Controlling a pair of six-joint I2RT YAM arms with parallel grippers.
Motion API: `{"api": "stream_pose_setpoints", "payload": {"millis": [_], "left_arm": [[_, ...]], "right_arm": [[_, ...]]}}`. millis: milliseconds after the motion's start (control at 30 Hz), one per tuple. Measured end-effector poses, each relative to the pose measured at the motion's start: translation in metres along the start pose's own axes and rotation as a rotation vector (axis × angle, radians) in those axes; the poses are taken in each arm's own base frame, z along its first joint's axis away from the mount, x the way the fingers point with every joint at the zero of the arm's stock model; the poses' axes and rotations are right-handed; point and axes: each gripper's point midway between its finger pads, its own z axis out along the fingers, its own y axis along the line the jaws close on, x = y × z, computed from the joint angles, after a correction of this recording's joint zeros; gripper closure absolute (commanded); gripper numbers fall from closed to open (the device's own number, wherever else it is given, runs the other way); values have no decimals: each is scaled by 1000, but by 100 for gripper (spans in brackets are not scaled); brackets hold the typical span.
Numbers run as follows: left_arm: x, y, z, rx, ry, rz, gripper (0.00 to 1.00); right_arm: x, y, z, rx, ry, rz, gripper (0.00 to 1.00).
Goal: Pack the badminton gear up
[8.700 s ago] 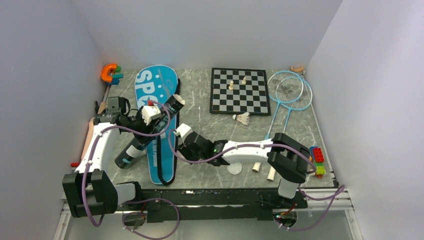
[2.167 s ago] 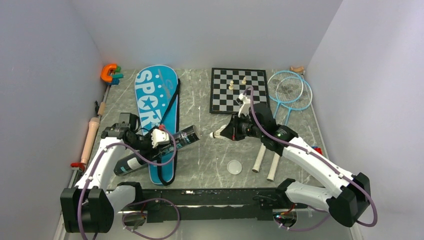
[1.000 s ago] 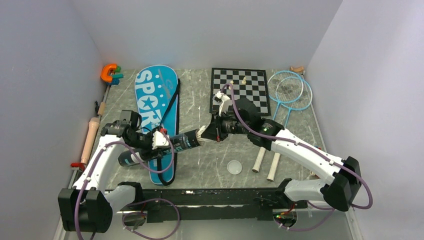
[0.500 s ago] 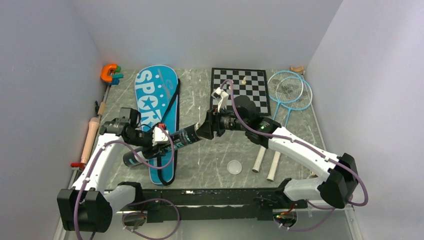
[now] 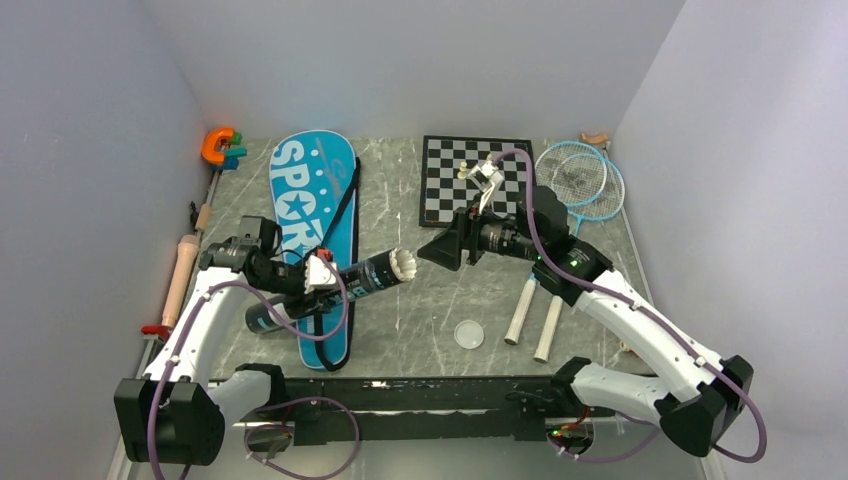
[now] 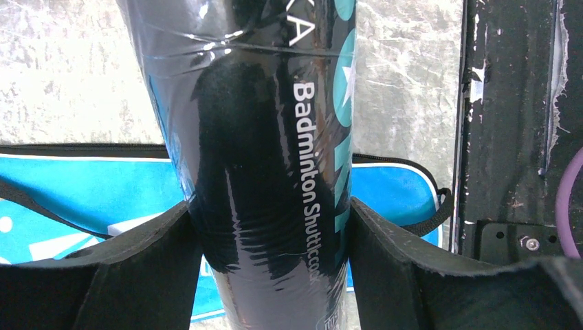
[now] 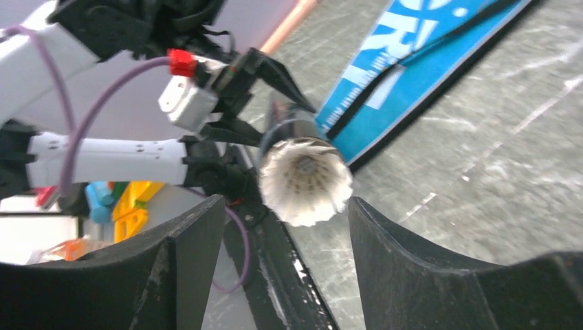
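Observation:
My left gripper is shut on the long black tube, gripping its middle and holding it tilted over the blue SPORT racket bag. In the left wrist view the tube fills the gap between both pads, with the bag below. A white feather shuttlecock sits in the tube's open mouth, its feathers sticking out. My right gripper stands open just right of it, touching nothing. In the right wrist view the shuttlecock shows ahead of the open gripper. Two light-blue rackets lie at the right.
A chessboard with pieces lies at the back centre. An orange clamp tool is at the back left, and a wooden-handled tool lies along the left wall. A clear round lid rests near the racket handles.
My right gripper has opened, left the shuttlecock in the tube's mouth and drawn back to the right. The left gripper has moved and turned the tube.

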Motion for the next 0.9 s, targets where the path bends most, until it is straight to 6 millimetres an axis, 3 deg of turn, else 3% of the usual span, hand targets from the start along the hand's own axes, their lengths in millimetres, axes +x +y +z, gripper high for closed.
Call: {"api": "stream_pose_setpoints", "payload": {"millis": [133,367,700,900], "left_arm": [[0,-2,0,7,0,-7,100],[-2,-5,-1,10,-7,-9,100],[-7,-6,-2,15,-25,-12,100],[-13,-4,-4,14,-37,-4,100]], "right_arm": [[10,-23,-3,90,20,11,25],[47,-59,13,175,136,64,20],[61,-64,32,164,179,76,21],[85,-69,54,184,240,75,22]]}}
